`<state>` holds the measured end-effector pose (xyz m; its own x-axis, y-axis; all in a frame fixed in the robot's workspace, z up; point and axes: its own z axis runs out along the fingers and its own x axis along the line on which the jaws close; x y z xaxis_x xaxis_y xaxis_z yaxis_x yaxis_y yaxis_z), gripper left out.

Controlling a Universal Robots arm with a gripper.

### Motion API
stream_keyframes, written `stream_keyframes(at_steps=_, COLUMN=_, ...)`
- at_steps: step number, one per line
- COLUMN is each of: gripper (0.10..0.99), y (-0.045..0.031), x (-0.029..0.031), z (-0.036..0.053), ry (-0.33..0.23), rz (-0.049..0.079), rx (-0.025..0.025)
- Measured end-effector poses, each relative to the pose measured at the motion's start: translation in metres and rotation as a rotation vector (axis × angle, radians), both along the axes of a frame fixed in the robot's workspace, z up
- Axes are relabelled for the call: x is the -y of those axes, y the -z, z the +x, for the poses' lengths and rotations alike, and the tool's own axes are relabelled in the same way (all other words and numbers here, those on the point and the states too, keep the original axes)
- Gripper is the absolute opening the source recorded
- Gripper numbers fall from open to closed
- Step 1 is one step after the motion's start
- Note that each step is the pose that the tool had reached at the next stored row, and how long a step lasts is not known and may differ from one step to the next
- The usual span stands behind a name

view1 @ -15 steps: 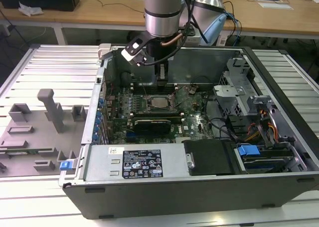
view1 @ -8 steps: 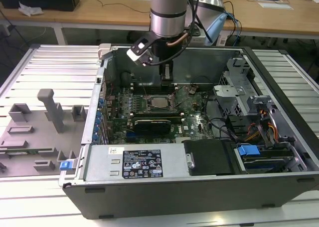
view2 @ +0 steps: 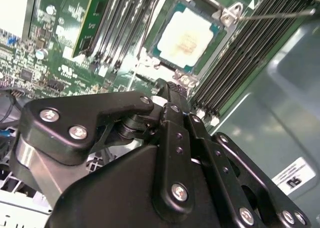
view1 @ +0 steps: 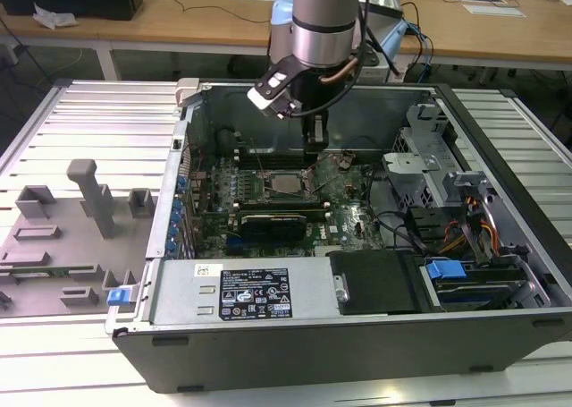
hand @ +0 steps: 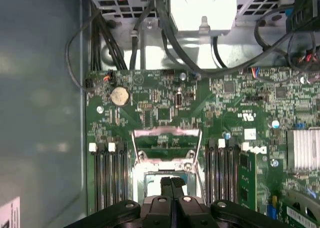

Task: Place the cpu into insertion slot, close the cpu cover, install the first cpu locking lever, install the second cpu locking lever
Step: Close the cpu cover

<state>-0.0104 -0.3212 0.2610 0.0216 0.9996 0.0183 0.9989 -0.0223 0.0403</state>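
The big computer case (view1: 268,353) lies open on its side, so the arm can reach straight down onto the green board (hand: 150,102) inside.

The cpu (view2: 187,37) is already in its place. It lies flat in the insertion slot (view2: 231,12) with its pale shiny top facing up, and a thin rim of the slot shows all round it. In the exterior view the cpu (view1: 286,183) sits near the middle of the board, just below the arm.

The cpu cover (hand: 167,138) is not down yet. In the first wrist view it stands tipped up on its hinge, and you can see green board through its big square window. It looks like it is up so the chip could go in under it.

The gripper (hand: 172,184) hangs low over the slot, close to the hinge end of the cover. Its two fingers (hand: 166,185) are pressed together with nothing between them (just a thin dark line where they meet). I think they are together to make one thin tip, which is good for nudging a thin plate.

A locking lever (view2: 280,15), a thin metal rod, sticks out free beside the slot, so it is not hooked down. The long black memory slots (hand: 107,178) run along both sides of the slot.
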Motion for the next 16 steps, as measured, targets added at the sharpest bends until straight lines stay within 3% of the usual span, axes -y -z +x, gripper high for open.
stream_keyframes(at_steps=6, gripper=0.106, y=0.0, x=0.0, z=0.0026, ry=0.0, rz=0.0, rx=-0.0008)
stream_keyframes(at_steps=12, gripper=0.106, y=-0.0069, x=-0.0001, z=0.0026, ry=0.0, rz=0.0, rx=-0.0008)
stream_keyframes(at_steps=16, gripper=0.106, y=-0.0071, x=-0.0001, z=0.0027, ry=0.0, rz=0.0, rx=-0.0007)
